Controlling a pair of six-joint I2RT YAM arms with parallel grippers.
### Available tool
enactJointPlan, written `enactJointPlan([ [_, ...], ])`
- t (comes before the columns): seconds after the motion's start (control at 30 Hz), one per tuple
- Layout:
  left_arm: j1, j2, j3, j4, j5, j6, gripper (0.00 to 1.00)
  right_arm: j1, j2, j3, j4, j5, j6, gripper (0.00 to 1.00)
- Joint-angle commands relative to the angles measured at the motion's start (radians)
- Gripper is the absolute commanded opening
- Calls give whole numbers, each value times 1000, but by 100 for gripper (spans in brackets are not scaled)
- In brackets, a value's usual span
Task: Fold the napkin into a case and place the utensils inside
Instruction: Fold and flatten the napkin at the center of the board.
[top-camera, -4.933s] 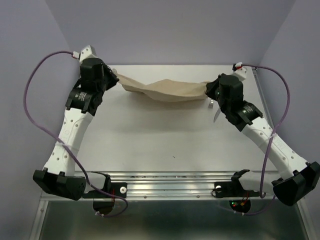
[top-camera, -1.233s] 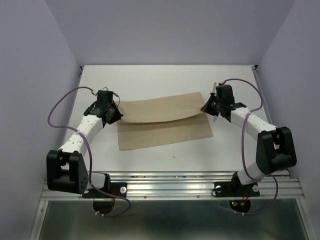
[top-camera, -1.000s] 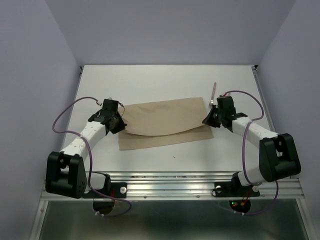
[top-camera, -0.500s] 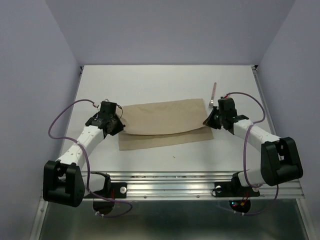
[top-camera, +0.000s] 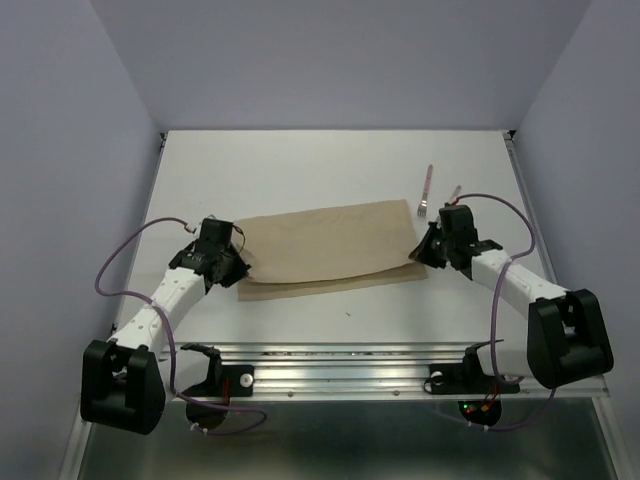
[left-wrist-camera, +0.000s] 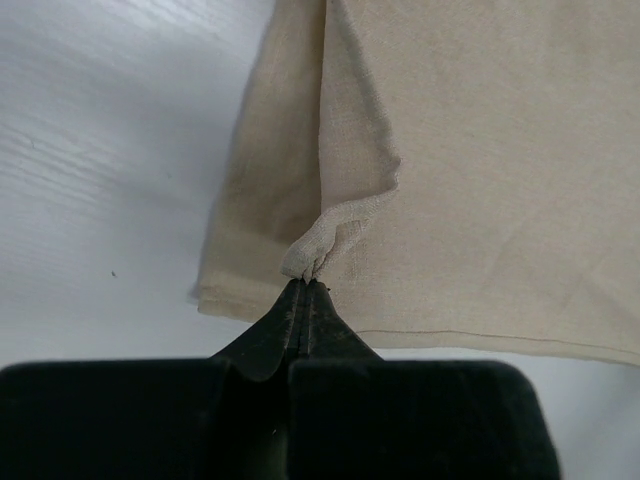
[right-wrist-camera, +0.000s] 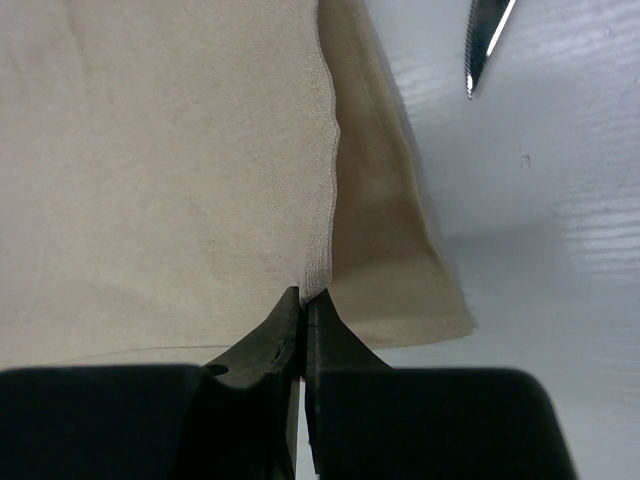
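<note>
The tan napkin (top-camera: 330, 245) lies folded over itself in two layers on the white table; no case is in view. My left gripper (top-camera: 241, 268) is shut on the top layer's left corner, pinched at its tips (left-wrist-camera: 305, 284) over the napkin (left-wrist-camera: 470, 170). At the right edge, my right gripper (top-camera: 424, 252) is shut on the top layer's hem (right-wrist-camera: 303, 296) of the napkin (right-wrist-camera: 160, 170). Of the utensils, the fork (top-camera: 427, 185) with a pinkish-red handle lies just beyond the right corner. The knife (top-camera: 457, 190) is mostly hidden by the right arm; its blade tip (right-wrist-camera: 486, 45) shows.
White tabletop (top-camera: 330, 160) stretches beyond the napkin to lilac walls at the back and sides. A metal rail (top-camera: 340, 375) with both arm bases runs along the near edge. Purple cables loop from both arms.
Both grippers have drawn the napkin's top layer toward the near edge, so it covers more of the lower layer. The fork and the knife's handle end now show beyond the right corner.
</note>
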Motion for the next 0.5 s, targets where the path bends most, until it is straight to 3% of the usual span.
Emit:
enactJointPlan([
  [0.0, -10, -1, -44, 24, -2, -42, 0, -6, 19, -49, 28, 11, 6, 1],
  [0.47, -21, -24, 41, -36, -12, -24, 0, -6, 27, -13, 25, 36, 17, 1],
])
